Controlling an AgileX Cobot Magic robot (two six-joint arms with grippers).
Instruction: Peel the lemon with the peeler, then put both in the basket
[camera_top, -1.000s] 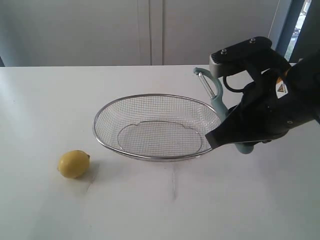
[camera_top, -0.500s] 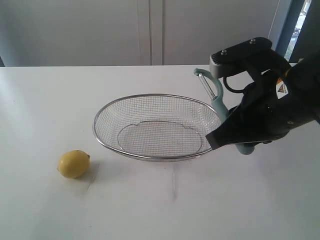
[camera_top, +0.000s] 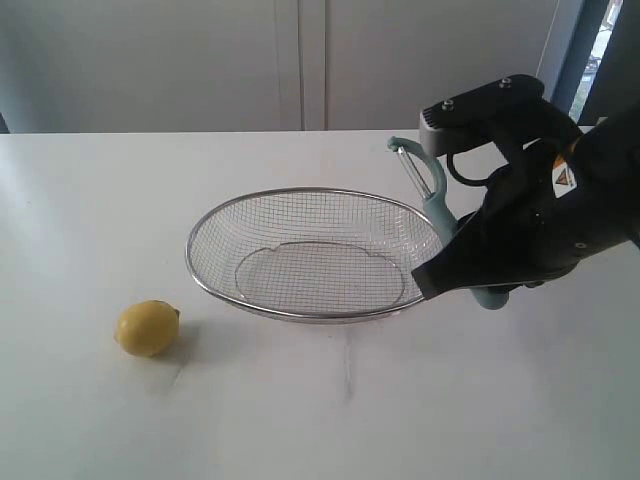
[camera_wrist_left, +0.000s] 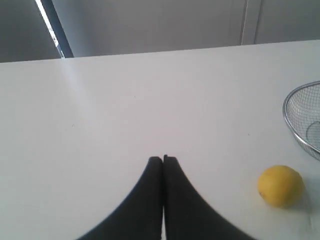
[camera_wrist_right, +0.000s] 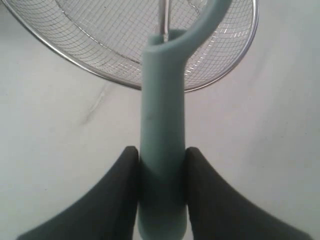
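Note:
The yellow lemon (camera_top: 147, 328) lies on the white table left of the wire basket (camera_top: 200, 275), apart from it; the lemon (camera_wrist_left: 280, 185) also shows in the left wrist view, off to one side of my left gripper (camera_wrist_left: 163, 159), which is shut with nothing in it. That gripper is out of the exterior view. My right gripper (camera_wrist_right: 161, 152) is shut on the teal handle of the peeler (camera_wrist_right: 162, 125). In the exterior view the peeler (camera_top: 428, 192) rises above the basket's right rim, blade end up, held by the right gripper (camera_top: 480, 285).
The basket's rim (camera_wrist_right: 125, 82) lies just beyond the peeler's head in the right wrist view, and its edge (camera_wrist_left: 290, 122) shows in the left wrist view. A white wall with a vertical seam stands behind the table.

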